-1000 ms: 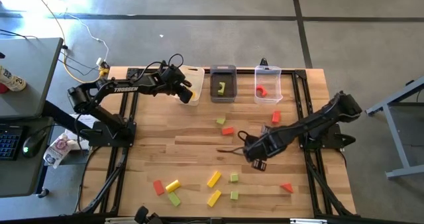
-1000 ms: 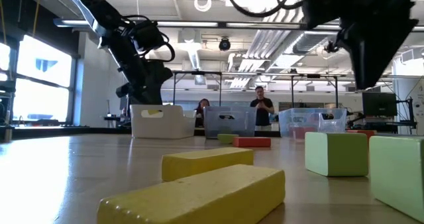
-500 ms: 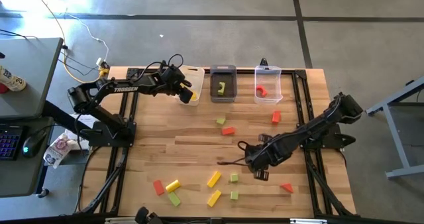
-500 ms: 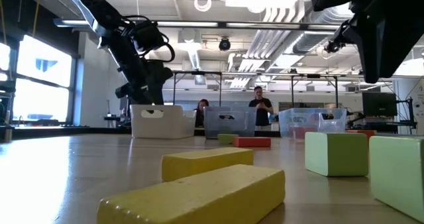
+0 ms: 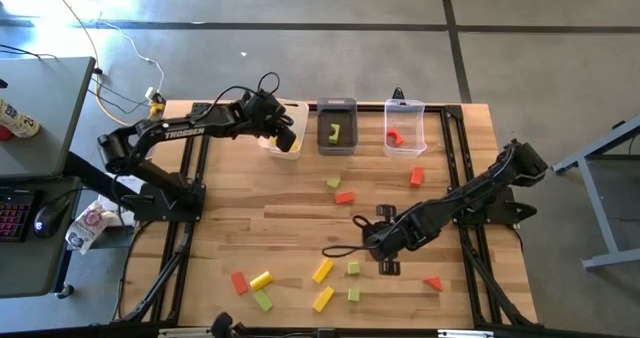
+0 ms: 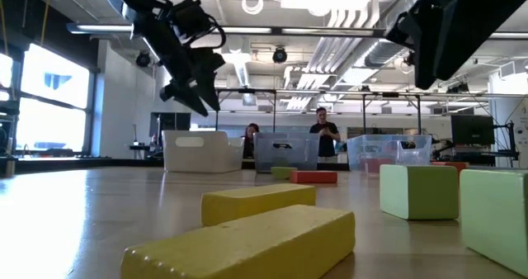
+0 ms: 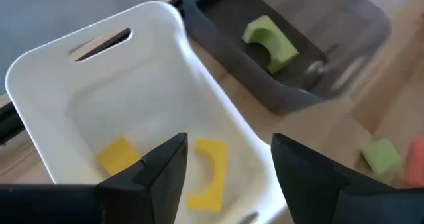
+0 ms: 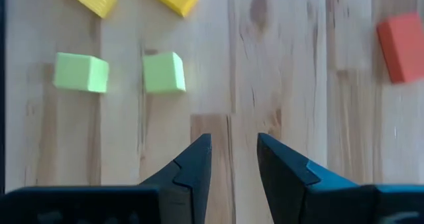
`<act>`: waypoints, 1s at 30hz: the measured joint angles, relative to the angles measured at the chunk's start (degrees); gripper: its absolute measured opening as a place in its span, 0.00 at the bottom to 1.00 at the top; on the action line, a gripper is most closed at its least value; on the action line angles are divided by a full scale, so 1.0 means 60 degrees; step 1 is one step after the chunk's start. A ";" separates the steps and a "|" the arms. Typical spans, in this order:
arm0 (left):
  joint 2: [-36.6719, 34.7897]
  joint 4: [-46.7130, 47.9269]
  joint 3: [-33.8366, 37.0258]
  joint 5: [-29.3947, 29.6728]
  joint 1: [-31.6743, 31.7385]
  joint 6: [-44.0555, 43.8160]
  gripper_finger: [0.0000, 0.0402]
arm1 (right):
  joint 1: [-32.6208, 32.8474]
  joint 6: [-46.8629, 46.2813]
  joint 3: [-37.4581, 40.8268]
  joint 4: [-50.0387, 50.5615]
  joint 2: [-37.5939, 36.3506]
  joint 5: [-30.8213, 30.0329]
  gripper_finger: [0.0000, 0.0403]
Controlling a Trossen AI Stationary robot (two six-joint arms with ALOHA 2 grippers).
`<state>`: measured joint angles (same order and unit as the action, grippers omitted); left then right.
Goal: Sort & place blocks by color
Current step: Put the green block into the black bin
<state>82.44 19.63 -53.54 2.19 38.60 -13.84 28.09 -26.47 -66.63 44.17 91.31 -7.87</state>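
My left gripper hangs open and empty above the white bin, where two yellow blocks lie. My right gripper is open by a narrow gap and empty, pointing down over bare wood beside two green blocks and two yellow blocks. Other red, green and yellow blocks lie on the table.
Three bins stand in a row at the far edge: the white bin, a grey bin holding a green arch block, and a clear bin holding a red block. People stand in the room behind.
My right gripper has gone toward the table's near edge and a little left, closer to the green and yellow blocks. My left gripper has risen over the white bin and shifted slightly toward the far edge.
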 joint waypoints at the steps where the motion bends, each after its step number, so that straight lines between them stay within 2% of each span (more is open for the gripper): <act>1: -0.0105 0.0098 0.0000 0.0009 -0.0089 0.0067 0.50 | -0.0026 0.0000 0.0000 -0.0091 0.0000 -0.0025 0.28; 4: -0.0430 0.0569 0.0000 0.0059 -0.0409 0.0048 0.49 | -0.0124 0.0066 0.0000 -0.0216 0.0000 -0.0032 0.30; 8: -0.0764 0.1293 0.0022 0.0459 -0.0984 -0.0181 0.47 | -0.0210 0.0389 0.0000 -0.0407 0.0000 -0.0086 0.39; 15: -0.1101 0.2115 0.0025 0.0816 -0.1995 -0.0790 0.43 | -0.0246 0.1686 0.0000 -0.1487 0.0004 -0.0068 0.53; 21: -0.1144 0.2194 0.0025 0.0815 -0.2794 -0.1163 0.43 | -0.0143 0.2317 0.0000 -0.2521 0.0004 -0.0024 0.55; 30: -0.1144 0.2192 0.0029 0.1257 -0.3466 -0.1418 0.43 | 0.0190 0.2250 0.0000 -0.2694 0.0440 0.0067 0.55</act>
<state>75.57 32.77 -53.36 9.73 17.81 -22.35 29.23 -12.97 -66.63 28.01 93.95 -7.47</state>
